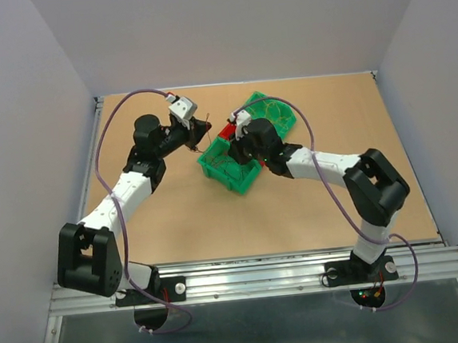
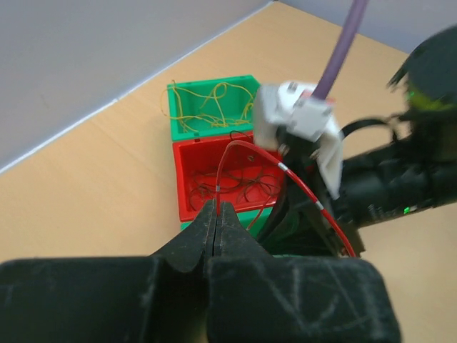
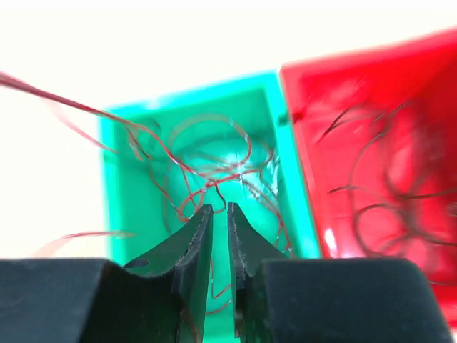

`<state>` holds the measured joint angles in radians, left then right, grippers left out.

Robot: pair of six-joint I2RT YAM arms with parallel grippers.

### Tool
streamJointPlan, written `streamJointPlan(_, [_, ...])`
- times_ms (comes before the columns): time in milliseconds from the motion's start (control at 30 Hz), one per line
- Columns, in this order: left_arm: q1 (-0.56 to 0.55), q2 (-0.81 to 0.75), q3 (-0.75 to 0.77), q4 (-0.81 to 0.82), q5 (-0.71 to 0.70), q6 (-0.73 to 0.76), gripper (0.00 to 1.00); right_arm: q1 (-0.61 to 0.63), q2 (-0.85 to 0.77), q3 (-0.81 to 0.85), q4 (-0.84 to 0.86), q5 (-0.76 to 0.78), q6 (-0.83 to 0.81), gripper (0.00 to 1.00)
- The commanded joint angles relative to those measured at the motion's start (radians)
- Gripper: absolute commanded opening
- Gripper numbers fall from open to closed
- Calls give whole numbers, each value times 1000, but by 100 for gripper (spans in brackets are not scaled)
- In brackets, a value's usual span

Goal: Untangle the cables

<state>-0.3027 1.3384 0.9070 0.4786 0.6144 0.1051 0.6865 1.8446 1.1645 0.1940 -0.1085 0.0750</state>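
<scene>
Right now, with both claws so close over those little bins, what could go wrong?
The left claw is shut, apparently pinching a red wire that arcs toward the right arm; pulling could snag it there. The right claw, slightly open above the tangled wires in the green bin, might catch several strands together and tighten the tangle.

The right arm [image 1: 308, 160] lies across the bins [image 1: 217, 176], closing the way in from the right. A wire [image 2: 300, 187] arcs from the left gripper [image 2: 216, 213] toward it, barring the gap between them; the tabletop [image 1: 218, 229] before the bins lies open.
</scene>
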Motion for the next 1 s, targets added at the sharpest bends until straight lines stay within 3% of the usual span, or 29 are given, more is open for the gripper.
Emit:
streamJointPlan(0, [-21,33,76,43,67,-15,0,-5,-148,-69,41,84,-9,21])
streamJointPlan(300, [-111,180,161,-29,56,48,0,-7,-329,-183,45,280,6,21])
streamJointPlan(667, [-124,335,263,-227,33,211,0,-5,-475,-350,212,115,8,22])
streamJointPlan(767, [-124,369,280,-261,2,260,0,-7,-473,-367,240,49,-4,28])
streamJointPlan(967, [-124,404,305,-304,-5,292,0,-7,-417,-355,286,-5,3,50])
